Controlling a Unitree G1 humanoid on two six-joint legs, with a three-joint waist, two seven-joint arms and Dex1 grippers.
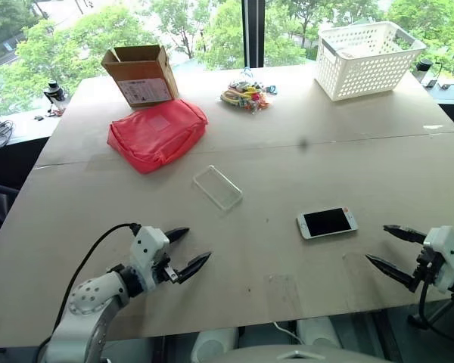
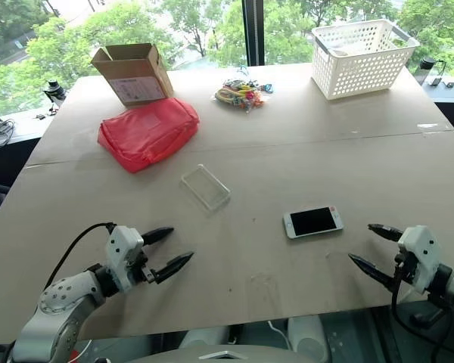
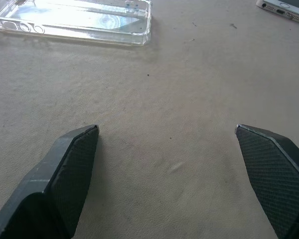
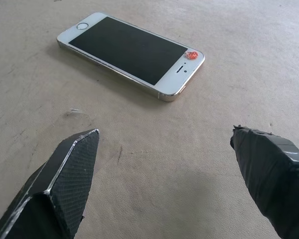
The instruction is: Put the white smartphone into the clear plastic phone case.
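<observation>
A white smartphone [image 1: 327,222] lies screen-up on the tan worktop [image 1: 348,162], right of centre and toward the near edge, just ahead of and inward from the right gripper [image 1: 384,246], whose two black fingers stand spread wide and hold nothing. The clear plastic phone case [image 1: 218,187] rests empty near the worktop's middle, apart from the phone, ahead of the left gripper [image 1: 193,248], which hovers over the near edge with fingers equally wide and empty. Toward the far edge sit a red pouch [image 1: 157,133], a cardboard box [image 1: 140,75], a tangle of coloured bands [image 1: 246,97] and, at the far right corner, a white basket [image 1: 367,59].
</observation>
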